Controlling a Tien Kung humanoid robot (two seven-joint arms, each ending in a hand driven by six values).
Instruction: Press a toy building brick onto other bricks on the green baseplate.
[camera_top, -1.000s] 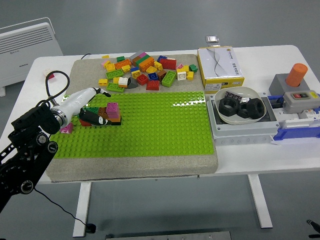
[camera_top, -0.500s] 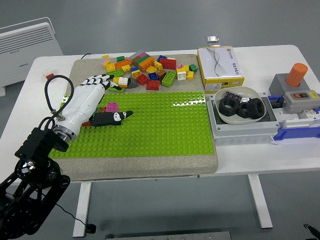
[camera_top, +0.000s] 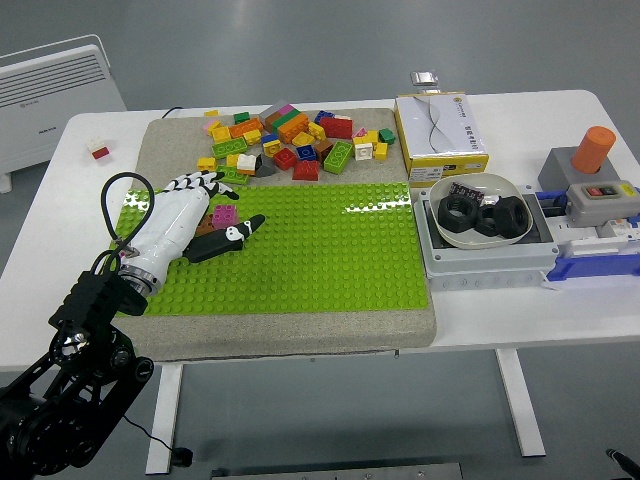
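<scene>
Left robot hand (camera_top: 190, 215) flat over bricks (camera_top: 222, 216) on baseplate (camera_top: 300, 250), fingers spread (nothing gripped), thumb pointing right, loose bricks (camera_top: 290, 140) behind on bench (camera_top: 520, 320).

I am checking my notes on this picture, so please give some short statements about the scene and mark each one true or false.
1. The left hand lies over the baseplate's left part. True.
2. The loose bricks are piled on the baseplate. False: they lie on the grey mat behind it.
3. The bowl holds black rings. True.
4. The yellow box stands left of the bricks. False: it is to their right.
5. A pink brick shows beside the fingers. True.
</scene>
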